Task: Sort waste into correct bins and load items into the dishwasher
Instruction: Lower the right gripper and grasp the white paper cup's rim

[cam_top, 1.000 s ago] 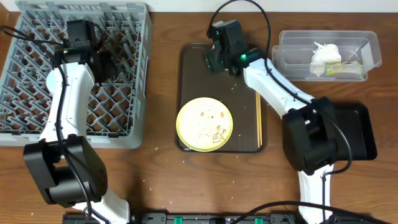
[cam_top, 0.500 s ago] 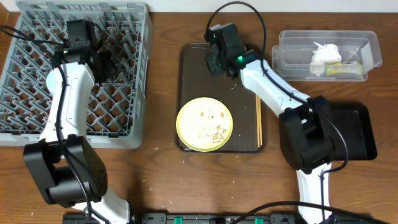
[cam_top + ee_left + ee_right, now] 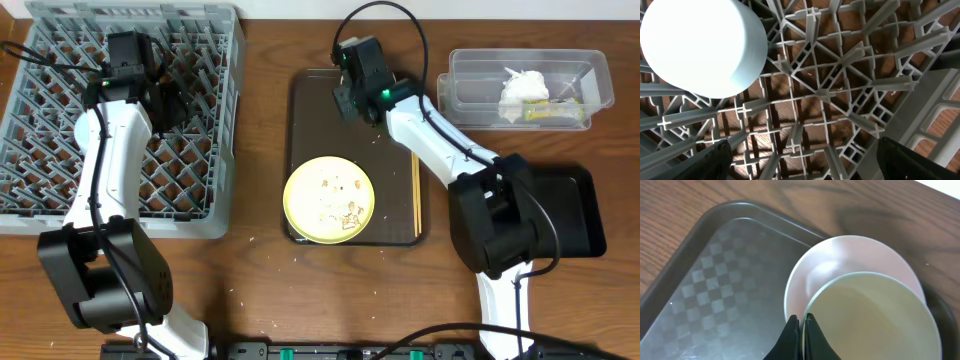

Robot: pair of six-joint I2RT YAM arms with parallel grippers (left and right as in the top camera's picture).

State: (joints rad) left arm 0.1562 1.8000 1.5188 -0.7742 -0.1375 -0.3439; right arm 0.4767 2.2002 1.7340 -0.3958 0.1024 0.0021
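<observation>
Right tool (image 3: 800,330) pinched closed at two nested bowls (image 3: 870,325) (one plate (image 3: 329,200) nearby); left tool (image 3: 807,160) gapes empty.

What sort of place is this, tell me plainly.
Likely a tabletop dish-clearing setup: grey dish rack, brown serving tray with a soiled yellow plate, clear tub holding waste.

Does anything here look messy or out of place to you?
Pale crumbs are scattered on the wooden table beside the brown tray, and food scraps lie on the yellow plate. Nothing looks broken or tipped.
</observation>
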